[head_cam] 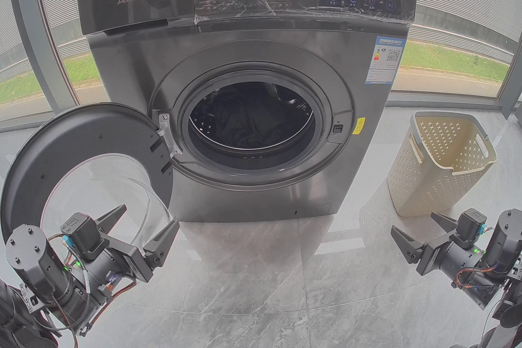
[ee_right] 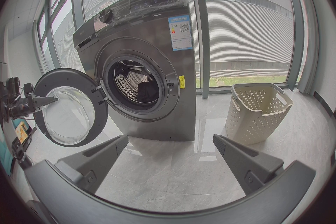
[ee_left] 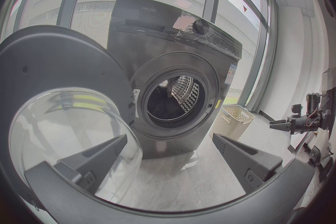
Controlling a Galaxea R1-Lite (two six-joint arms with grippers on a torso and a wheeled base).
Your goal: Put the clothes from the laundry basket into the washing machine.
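Clothes point(head_cam: 250, 118) lie dark in the washing machine point(head_cam: 244, 39) drum at frame centre, its door point(head_cam: 81, 142) wide open at lower left for loading. The laundry basket point(head_cam: 418, 180) at right looks empty. Left wrist: my left gripper point(ee_left: 168, 137) is spread. Right wrist: my right gripper point(ee_right: 169, 137) is spread too.

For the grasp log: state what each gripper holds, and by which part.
Nothing is held. The left gripper and right gripper are both open and empty; dark clothes lie inside the washing machine.
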